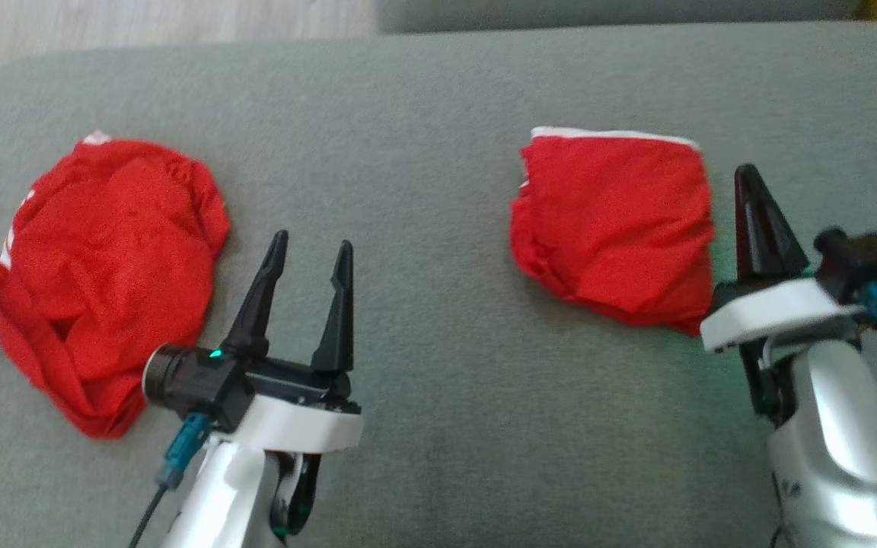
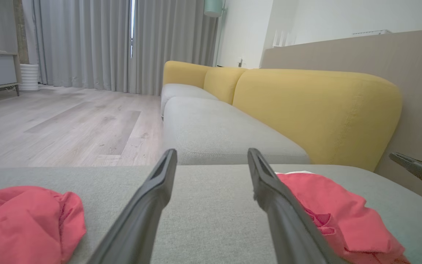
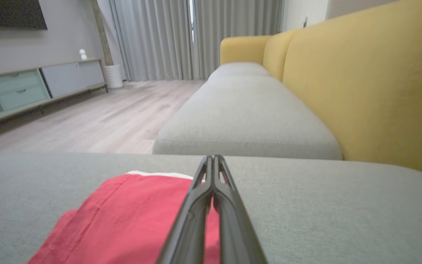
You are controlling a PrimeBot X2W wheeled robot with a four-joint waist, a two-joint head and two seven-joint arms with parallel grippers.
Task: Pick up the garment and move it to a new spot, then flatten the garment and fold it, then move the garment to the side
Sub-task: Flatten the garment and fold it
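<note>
Folded garment [image 1: 613,228] on grey cushion [image 1: 423,152], crumpled garment [image 1: 103,281] well apart

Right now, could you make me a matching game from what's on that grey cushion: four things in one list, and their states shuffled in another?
Things:
1. left tool
2. right tool
3. left garment
4. right garment

States:
A. folded flat, white edge along the far side
B. fingers pressed together
C. bunched in a loose heap
D. fingers spread apart

Pairs: 1-D, 2-B, 3-C, 4-A
</note>
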